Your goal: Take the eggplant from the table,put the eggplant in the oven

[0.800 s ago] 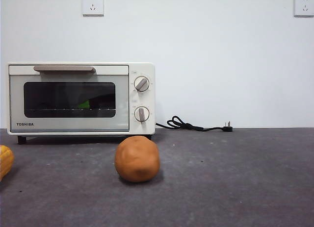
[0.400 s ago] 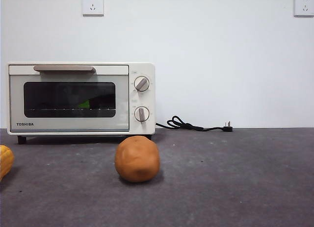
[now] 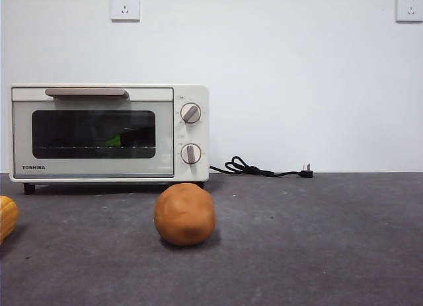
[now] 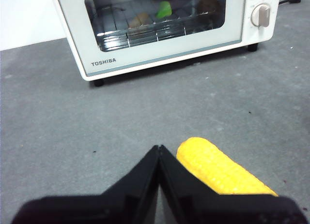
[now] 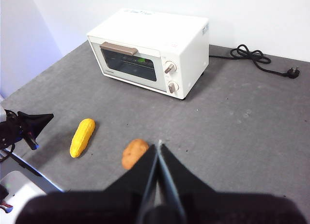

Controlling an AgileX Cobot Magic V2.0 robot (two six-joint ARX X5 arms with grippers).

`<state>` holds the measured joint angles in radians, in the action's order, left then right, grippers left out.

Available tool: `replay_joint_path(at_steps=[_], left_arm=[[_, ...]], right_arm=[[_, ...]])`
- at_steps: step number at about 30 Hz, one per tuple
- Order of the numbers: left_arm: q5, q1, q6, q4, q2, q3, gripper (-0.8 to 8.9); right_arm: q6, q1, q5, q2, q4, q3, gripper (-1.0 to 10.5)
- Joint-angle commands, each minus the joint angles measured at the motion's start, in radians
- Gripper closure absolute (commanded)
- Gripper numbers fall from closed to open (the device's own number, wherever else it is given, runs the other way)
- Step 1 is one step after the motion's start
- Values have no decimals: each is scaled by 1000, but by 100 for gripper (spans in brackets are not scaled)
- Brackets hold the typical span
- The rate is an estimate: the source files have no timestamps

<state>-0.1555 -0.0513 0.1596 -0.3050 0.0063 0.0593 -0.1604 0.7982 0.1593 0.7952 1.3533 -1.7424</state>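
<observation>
The cream-white oven stands at the back left of the table with its door closed. Through the dark glass I see the bright green cap of the eggplant on the wire rack; its dark body barely shows. The same green cap of the eggplant appears in the left wrist view. My left gripper is shut and empty, low over the table in front of the oven. My right gripper is shut, empty and high above the table, far from the oven.
A yellow corn lies beside my left gripper, at the front view's left edge. An orange-brown ball sits in front of the oven's knobs. A black power cord lies by the wall, right of the oven.
</observation>
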Motion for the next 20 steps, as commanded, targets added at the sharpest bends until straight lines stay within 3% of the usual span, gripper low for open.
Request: replay_joint_path(at_steps=[1, 7, 20], left_arm=[[4, 5, -14, 8, -2, -10, 818], [-68, 2, -89, 7, 5, -8, 818], [-84, 3, -89, 7, 25, -8, 817]], right_arm=[[7, 1, 6, 0, 23, 6, 947], [7, 1, 6, 0, 23, 6, 947], [7, 1, 32, 0, 23, 6, 947]])
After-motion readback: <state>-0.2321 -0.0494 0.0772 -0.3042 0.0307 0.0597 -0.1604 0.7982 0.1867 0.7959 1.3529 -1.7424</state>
